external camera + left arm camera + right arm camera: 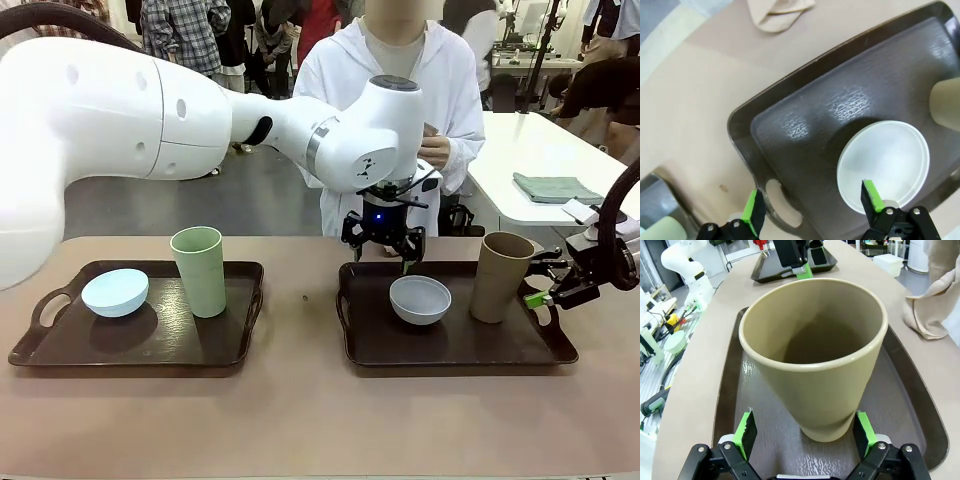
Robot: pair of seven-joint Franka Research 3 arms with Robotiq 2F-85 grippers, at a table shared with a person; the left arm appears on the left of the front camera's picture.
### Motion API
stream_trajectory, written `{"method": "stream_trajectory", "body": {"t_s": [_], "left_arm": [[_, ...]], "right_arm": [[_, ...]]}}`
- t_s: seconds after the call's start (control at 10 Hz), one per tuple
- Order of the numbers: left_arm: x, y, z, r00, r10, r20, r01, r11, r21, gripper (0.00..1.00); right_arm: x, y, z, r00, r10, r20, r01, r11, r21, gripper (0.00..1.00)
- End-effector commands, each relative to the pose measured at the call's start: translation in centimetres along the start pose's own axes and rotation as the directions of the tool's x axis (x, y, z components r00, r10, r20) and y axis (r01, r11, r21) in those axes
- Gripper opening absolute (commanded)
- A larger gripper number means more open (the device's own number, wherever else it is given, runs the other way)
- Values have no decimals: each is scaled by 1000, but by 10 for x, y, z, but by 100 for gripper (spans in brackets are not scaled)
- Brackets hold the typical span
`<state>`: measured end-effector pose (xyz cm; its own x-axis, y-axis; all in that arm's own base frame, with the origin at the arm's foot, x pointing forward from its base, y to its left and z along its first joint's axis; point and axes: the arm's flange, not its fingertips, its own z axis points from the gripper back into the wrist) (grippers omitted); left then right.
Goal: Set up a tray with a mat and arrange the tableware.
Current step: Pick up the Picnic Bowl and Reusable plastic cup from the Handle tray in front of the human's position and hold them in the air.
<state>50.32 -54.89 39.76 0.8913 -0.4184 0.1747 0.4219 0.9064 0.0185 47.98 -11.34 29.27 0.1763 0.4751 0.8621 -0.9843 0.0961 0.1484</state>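
On the left tray (60, 345) stand a blue bowl (115, 292) and a green tumbler (199, 270). Over the right tray (460, 350), the left hand (384, 258) hangs spread above the white bowl (420, 300). The right hand (805, 426), spread, flanks the tan tumbler (502, 277).

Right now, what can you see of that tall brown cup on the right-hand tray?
The tan-brown tumbler is a tall, handleless cup, matte like plastic, wider at its rounded rim than at its base. It stands upright and empty on the dark tray, towards its right end, apart from the white bowl. The right pincer is open with its green pads either side of the lower wall, not pressing it.
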Motion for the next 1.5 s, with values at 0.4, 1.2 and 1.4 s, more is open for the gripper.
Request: {"method": "stream_trajectory", "body": {"t_s": [0.4,1.2,1.4], "left_arm": [[-10,-18,-5,991,128,-41,-126,991,34,100],[-13,-27,-33,976,207,-72,-204,978,45,100],[-8,-25,-39,966,253,-59,-251,967,39,100]], "right_arm": [[-17,-8,-26,998,50,29,-49,998,-42,100],[-20,-21,-54,999,23,42,-17,989,-147,100],[-19,-24,-59,999,7,41,1,985,-173,100]]}}
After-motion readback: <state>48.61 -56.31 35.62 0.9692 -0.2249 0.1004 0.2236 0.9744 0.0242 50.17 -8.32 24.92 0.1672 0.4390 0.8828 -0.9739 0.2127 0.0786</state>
